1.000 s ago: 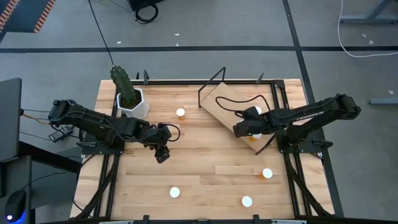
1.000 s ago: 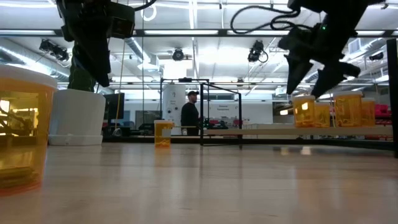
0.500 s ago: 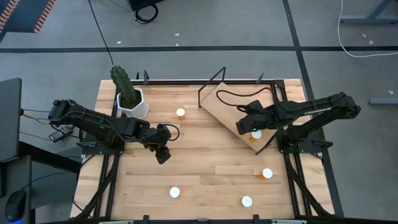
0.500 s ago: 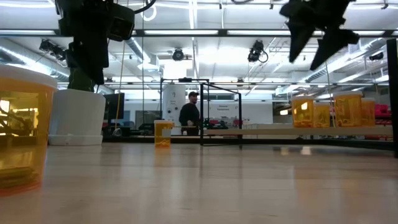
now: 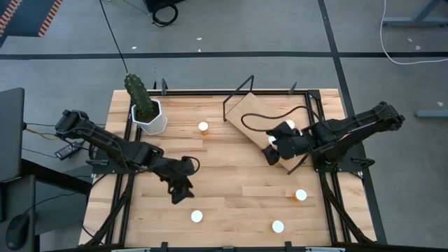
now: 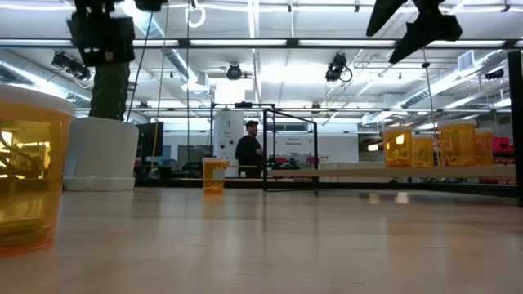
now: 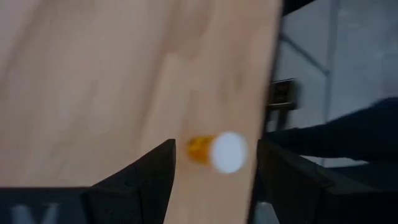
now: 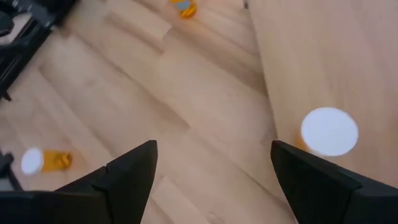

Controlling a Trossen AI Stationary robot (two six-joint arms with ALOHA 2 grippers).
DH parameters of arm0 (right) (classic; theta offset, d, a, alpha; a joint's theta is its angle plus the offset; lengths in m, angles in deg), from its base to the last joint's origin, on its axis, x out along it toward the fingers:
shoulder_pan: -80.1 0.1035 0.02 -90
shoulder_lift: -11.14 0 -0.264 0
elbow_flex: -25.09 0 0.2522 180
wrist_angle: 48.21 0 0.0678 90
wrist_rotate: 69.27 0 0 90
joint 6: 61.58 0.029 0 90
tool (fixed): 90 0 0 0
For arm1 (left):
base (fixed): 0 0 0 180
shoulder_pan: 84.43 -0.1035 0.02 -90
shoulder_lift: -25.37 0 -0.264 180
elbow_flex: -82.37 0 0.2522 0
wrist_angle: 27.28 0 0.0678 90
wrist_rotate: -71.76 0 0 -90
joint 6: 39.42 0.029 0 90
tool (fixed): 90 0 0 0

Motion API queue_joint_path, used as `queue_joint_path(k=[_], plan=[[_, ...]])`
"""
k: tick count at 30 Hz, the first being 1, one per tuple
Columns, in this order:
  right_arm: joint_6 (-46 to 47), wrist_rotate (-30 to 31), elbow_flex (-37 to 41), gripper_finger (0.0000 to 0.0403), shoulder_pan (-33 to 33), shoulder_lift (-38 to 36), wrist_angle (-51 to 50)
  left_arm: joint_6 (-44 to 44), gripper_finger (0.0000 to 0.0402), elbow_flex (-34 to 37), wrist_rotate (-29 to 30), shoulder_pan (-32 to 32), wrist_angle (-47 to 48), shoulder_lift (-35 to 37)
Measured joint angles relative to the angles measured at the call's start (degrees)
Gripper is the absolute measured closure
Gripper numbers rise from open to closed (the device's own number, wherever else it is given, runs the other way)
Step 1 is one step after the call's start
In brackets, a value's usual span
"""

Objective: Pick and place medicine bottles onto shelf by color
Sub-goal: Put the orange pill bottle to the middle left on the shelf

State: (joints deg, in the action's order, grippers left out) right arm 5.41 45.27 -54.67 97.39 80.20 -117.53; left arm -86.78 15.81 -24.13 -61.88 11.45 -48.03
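Grippers both gape empty: left gripper (image 5: 179,194) above a bottle (image 7: 217,151); right gripper (image 5: 271,155) over the shelf (image 5: 253,115).

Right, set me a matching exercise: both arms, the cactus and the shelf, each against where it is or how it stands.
Things:
1. left arm
2. right arm
3. cactus
4. shelf

Places and states:
A. jaws open, over the shelf's front end
B. tilted, at the back, right of the middle
C. jaws open, over the table, a bottle just ahead
D. back left corner, in a white pot

Pairs: 1-C, 2-A, 3-D, 4-B
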Motion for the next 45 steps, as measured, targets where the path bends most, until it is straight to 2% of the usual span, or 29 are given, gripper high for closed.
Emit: queue_joint_path(k=[4,9,11,20,23,26,29,33,36,45], plan=[[0.3,0.0,0.0,0.0081,3.2,0.0,0.0,-1.6,0.0173,0.0,0.6,1.5,-8.5,0.0],[0.1,0.3,0.0,0.0085,7.5,0.0,0.1,-11.2,0.0175,0.0,8.0,1.9,-16.0,0.0],[0.4,0.3,0.0,0.0089,9.5,0.0,0.2,-13.4,0.0175,0.0,8.7,1.8,-18.8,0.0],[6.9,1.1,0.0,0.0097,18.0,0.0,9.9,-13.4,0.0181,0.0,8.1,6.4,-26.4,0.0],[10.5,2.2,0.0,0.0097,21.0,0.7,12.3,-10.6,0.0181,-0.4,8.2,7.8,-28.4,0.0],[14.4,2.6,0.0,0.0098,23.7,2.5,14.2,-5.7,0.0182,-2.8,8.2,9.4,-26.0,0.0],[16.8,0.7,0.0,0.0098,26.3,5.5,18.4,1.2,0.0182,-6.1,9.7,11.2,-19.0,-0.3],[18.3,-5.0,0.0,0.0098,29.5,10.5,23.2,8.1,0.0179,-10.7,13.6,13.8,-4.5,-1.7],[22.0,-9.8,0.0,0.0098,31.3,14.3,23.1,12.4,0.0172,-12.5,14.9,15.7,2.6,-3.2],[40.7,-14.8,0.1,0.0098,34.3,22.2,22.0,15.3,0.0122,-12.4,16.3,19.2,6.2,-9.6]])
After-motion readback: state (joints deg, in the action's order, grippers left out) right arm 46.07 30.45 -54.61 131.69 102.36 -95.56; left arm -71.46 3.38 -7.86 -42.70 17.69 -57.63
